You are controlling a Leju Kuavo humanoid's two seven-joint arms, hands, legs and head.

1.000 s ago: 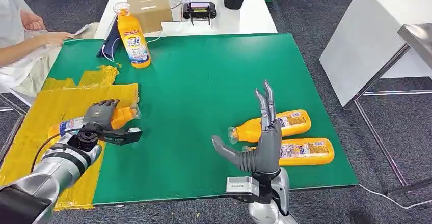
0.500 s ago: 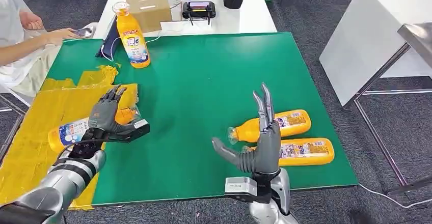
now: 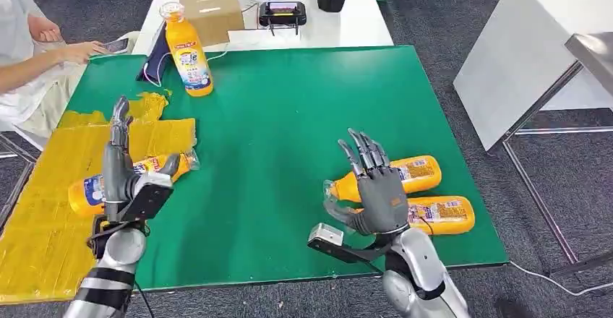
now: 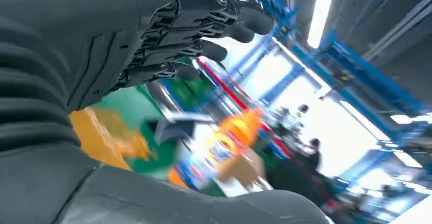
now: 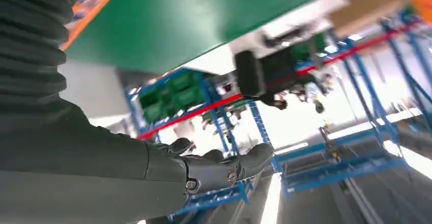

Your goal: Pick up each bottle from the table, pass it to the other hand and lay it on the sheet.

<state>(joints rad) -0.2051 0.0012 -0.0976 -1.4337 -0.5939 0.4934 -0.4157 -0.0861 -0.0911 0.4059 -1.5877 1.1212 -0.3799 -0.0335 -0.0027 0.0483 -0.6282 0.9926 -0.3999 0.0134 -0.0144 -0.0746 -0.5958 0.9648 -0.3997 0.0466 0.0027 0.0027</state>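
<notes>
Presently the right robot hand hangs over the 2 bottles lying at the bench's right front, fingers spread, nothing held. It sits above the nearer-to-centre bottle, whose cap end points toward the middle of the green bench; the second lying bottle rests just beside it, toward the front edge.

Risk 1: the 2 lie close together, so fingers closing on one may nudge or roll the other toward the edge.

Risk 2: a round bottle on its side may roll out from under a poorly centred grasp.

The left robot hand stands raised, fingers apart and empty, in front of the bottle on the yellow sheet. That delivered bottle could be knocked if this hand drops carelessly.

An upright bottle stands at the far left.
</notes>
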